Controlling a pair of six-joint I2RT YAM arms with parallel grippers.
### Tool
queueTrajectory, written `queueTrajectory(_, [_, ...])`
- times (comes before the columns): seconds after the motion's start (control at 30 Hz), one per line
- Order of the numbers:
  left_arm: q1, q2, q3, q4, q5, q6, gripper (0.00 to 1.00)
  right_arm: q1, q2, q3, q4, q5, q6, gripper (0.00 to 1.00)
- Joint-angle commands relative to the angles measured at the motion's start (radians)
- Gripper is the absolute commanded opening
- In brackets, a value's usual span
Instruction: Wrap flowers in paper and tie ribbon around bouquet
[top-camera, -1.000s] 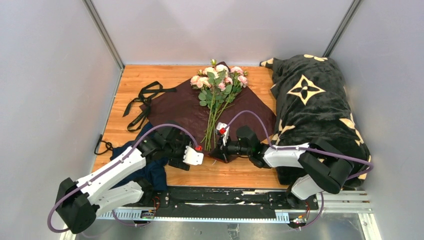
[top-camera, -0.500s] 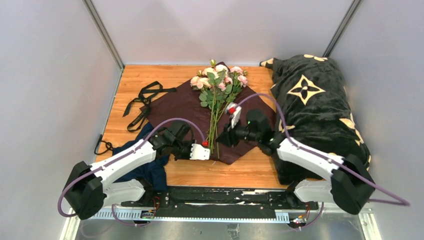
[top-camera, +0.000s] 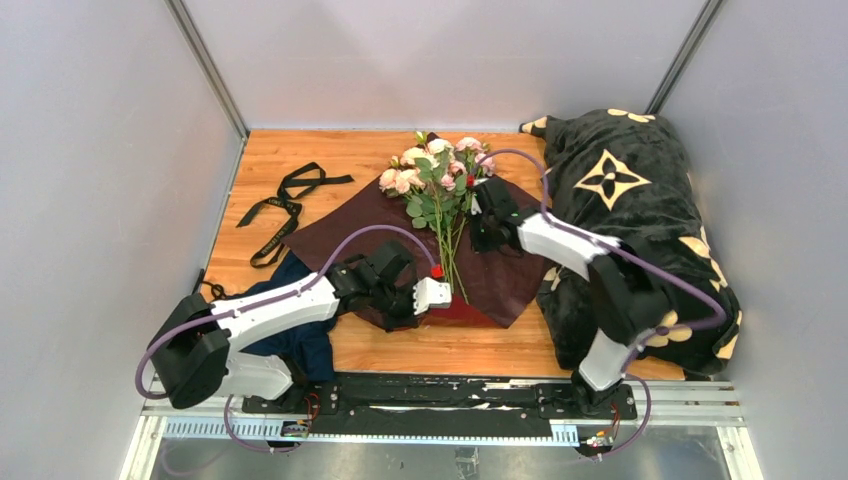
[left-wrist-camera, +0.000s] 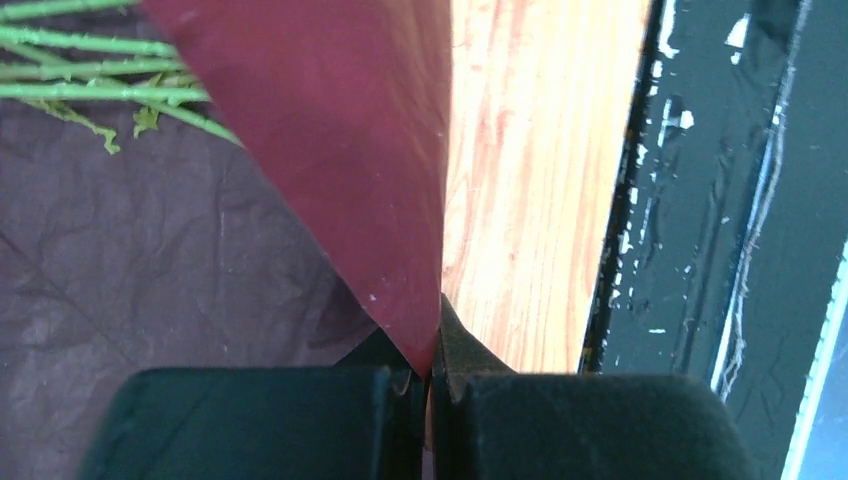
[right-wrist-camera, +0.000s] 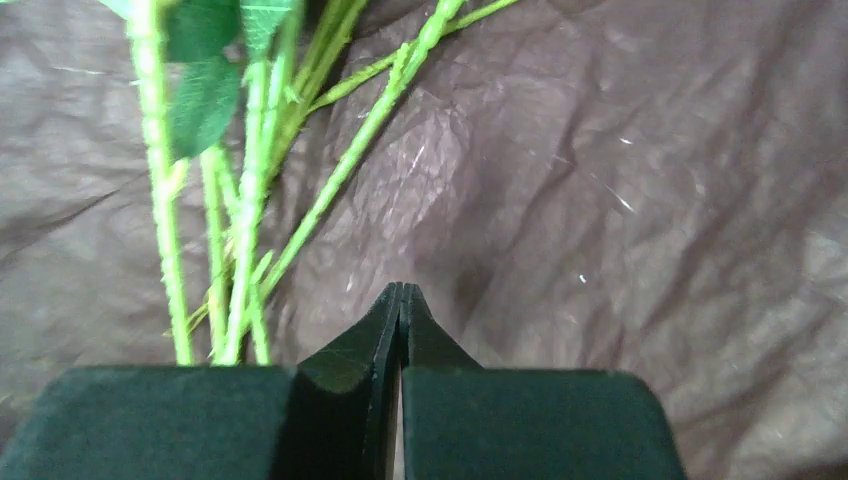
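Left gripper (left-wrist-camera: 432, 365) is clamped on the near corner of the paper (top-camera: 370, 225). That corner is turned up so the brighter red underside shows, close to the near edge of the surface (top-camera: 440, 350). The flowers (top-camera: 437, 180) lie on the paper, heads far, stems pointing near. Right gripper (right-wrist-camera: 401, 300) is closed on nothing, just right of the stems. The ribbon (top-camera: 285, 205) sits on bare wood far left. A black blanket (top-camera: 620, 200) crowds the paper's right edge, with a navy cloth (top-camera: 300, 340) near left.
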Motion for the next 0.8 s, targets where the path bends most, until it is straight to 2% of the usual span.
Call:
queueTrajectory(0.0, [0.005,0.055,0.030,0.085,-0.113,-0.169,0.00,0.062,0.152,0.098,-0.093,0.000,-0.053,0.00])
queueTrajectory(0.1, [0.036,0.087,0.037,0.097,-0.145,-0.283,0.00,0.112,0.143,0.083,-0.018,-0.067,-0.071,0.00])
queueTrajectory(0.17, [0.064,0.095,0.028,0.107,-0.161,-0.361,0.00,0.114,0.097,0.038,0.047,-0.164,-0.066,0.00])
queueTrajectory(0.2, [0.080,0.095,0.022,0.114,-0.187,-0.398,0.00,0.100,0.063,0.014,0.057,-0.226,-0.065,0.00])
queueTrajectory(0.3, [0.136,0.093,0.017,0.135,-0.215,-0.472,0.00,-0.043,-0.099,-0.111,0.047,-0.367,-0.042,0.04])
queueTrajectory(0.33, [0.148,0.093,0.013,0.149,-0.195,-0.475,0.00,-0.087,-0.166,-0.147,0.036,-0.384,-0.054,0.08])
queueTrajectory(0.43, [0.152,0.093,-0.015,0.200,-0.158,-0.477,0.00,-0.127,-0.336,-0.215,-0.025,-0.450,-0.144,0.35])
queueTrajectory(0.53, [0.152,0.092,-0.037,0.228,-0.107,-0.493,0.00,-0.124,-0.438,-0.273,-0.052,-0.652,-0.165,0.47])
queueTrajectory(0.6, [0.152,0.095,-0.040,0.223,-0.098,-0.489,0.01,-0.119,-0.508,-0.350,0.013,-0.764,-0.155,0.59])
queueTrajectory(0.67, [0.155,0.100,-0.037,0.215,-0.087,-0.479,0.01,-0.108,-0.583,-0.442,0.143,-0.827,-0.115,0.65])
queueTrajectory(0.77, [0.158,0.109,-0.024,0.201,-0.059,-0.472,0.00,-0.084,-0.641,-0.531,0.282,-0.846,-0.053,0.66])
